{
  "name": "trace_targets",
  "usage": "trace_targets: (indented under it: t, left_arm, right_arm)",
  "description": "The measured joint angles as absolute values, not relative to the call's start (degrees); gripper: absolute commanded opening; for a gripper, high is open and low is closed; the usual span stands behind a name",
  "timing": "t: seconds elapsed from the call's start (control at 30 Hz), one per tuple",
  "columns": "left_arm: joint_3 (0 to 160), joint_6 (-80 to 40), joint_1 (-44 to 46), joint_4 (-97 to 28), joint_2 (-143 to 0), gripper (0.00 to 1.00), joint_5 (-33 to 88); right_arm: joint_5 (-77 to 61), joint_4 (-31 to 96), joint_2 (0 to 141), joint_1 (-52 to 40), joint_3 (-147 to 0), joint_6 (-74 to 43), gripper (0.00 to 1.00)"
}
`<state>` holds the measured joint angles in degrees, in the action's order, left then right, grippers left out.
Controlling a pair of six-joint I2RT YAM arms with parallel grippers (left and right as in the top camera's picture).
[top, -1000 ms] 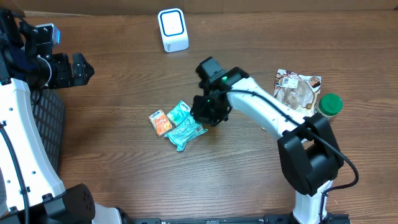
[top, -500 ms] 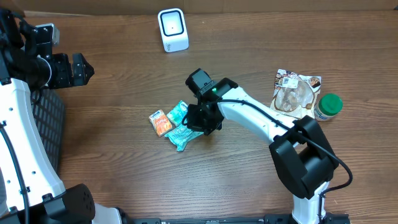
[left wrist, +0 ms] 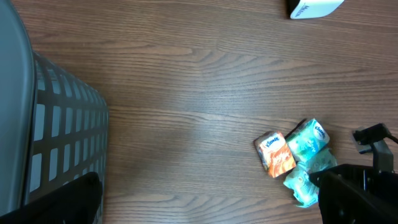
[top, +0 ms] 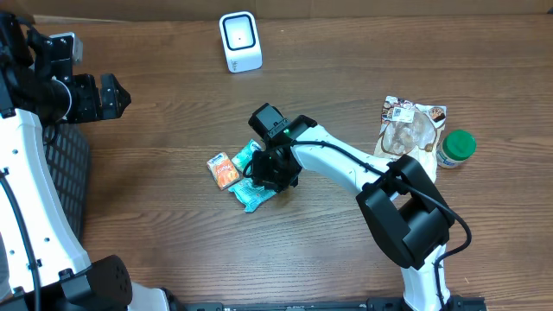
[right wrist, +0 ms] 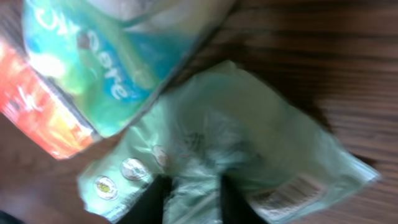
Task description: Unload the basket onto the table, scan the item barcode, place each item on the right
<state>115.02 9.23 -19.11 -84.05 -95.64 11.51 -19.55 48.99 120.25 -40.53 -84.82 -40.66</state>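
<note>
right gripper [right wrist: 189,194]: fingers parted narrowly, nothing clamped, tips poised over green pack [right wrist: 236,137]; contact cannot be told
green pack: laid flat on table [top: 173,233], crumpled, touching teal pack [top: 249,155]; orange pack [top: 224,170] just beside
scanner [top: 240,41]: stood upright at far edge, well apart from packs
left gripper [top: 108,95]: spread wide, nothing held, near basket [left wrist: 56,137]

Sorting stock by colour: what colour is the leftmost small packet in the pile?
The packet is orange, clearest in the left wrist view.
</note>
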Motion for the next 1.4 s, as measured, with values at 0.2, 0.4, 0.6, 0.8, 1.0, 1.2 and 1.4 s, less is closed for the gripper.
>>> trace_targets:
  t: [0.2,0.4,0.6,0.8,1.0,1.2,1.4]
  left_arm:
    - [115.0,9.2,-19.1,-84.1,-95.6,0.99,11.5]
    - [115.0,9.2,-19.1,-84.1,-95.6,0.99,11.5]
    - [115.0,9.2,-19.1,-84.1,-95.6,1.0,11.5]
    - [115.0,9.2,-19.1,-84.1,-95.6,1.0,11.5]
    - [115.0,9.2,-19.1,-84.1,-95.6,1.0,11.5]
    - [115.0,9.2,-19.1,-84.1,-95.6,0.99,11.5]
    - [115.0,9.2,-19.1,-84.1,-95.6,1.0,11.5]
  right_arm:
    - [-20.3,54.8,120.8,-40.1,-86.7,-34.2,0.45]
    - [-18.2,61.2,122.2,-37.2,-90.1,-16.9,0.46]
    - [-15.5,63.9,123.3,-33.3,-96.2,-5.8,0.23]
    - [-17.7,62.8,123.3,-34.8,-98.9,-10.8,0.06]
    - [-18.6,64.1,123.3,-39.5,-96.5,-20.3,0.06]
    - [-19.0,64.2,123.3,-41.5,-91.1,-23.9,0.06]
    - [-14.5,68.4,123.3,-41.2,-89.6,-24.8,0.06]
